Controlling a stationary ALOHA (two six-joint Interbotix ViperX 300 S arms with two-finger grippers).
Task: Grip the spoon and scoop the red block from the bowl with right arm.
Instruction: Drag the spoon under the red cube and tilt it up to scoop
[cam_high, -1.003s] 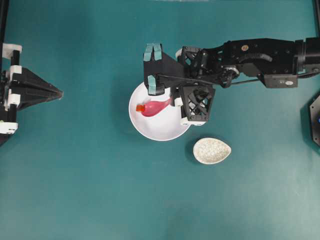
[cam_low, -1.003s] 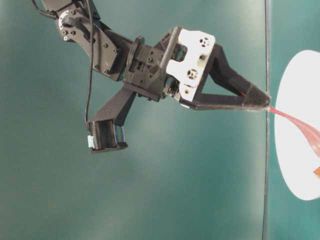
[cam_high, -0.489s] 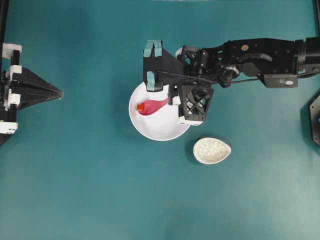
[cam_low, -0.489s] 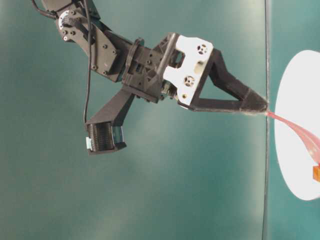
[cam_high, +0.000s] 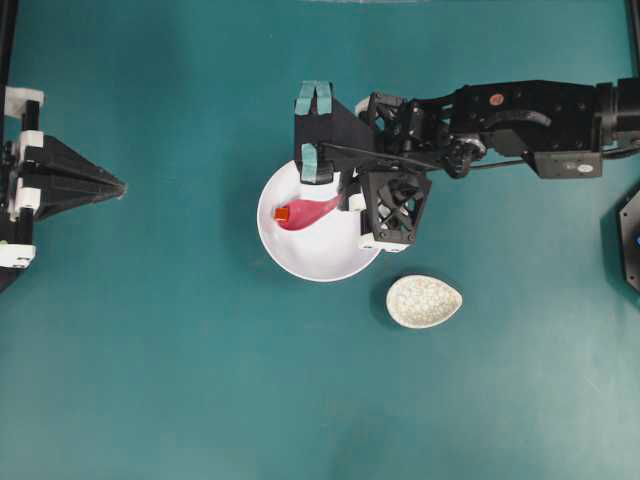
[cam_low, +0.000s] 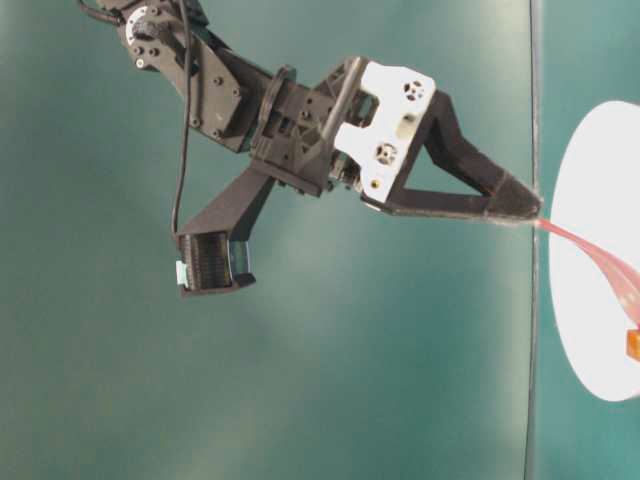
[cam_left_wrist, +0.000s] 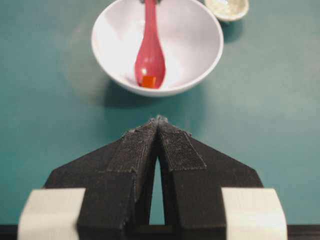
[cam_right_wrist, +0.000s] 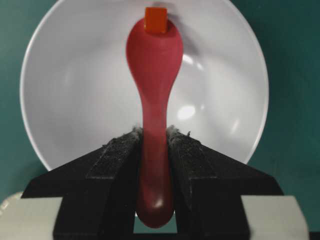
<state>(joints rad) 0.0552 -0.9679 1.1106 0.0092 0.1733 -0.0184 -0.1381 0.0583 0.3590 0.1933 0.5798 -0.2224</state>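
Right wrist | right end effector clamps glossy pink-red spoon | red block at tip

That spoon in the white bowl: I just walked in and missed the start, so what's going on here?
The right hand is clamped on the handle of a pink-red soup spoon and has its scoop down inside the white bowl. A tiny orange-red block sits at the tip of the scoop, at its front edge rather than clearly inside it. The left hand is shut and parked well away above the teal table, holding nothing. A small crackle-patterned dish sits beside the bowl, untouched.
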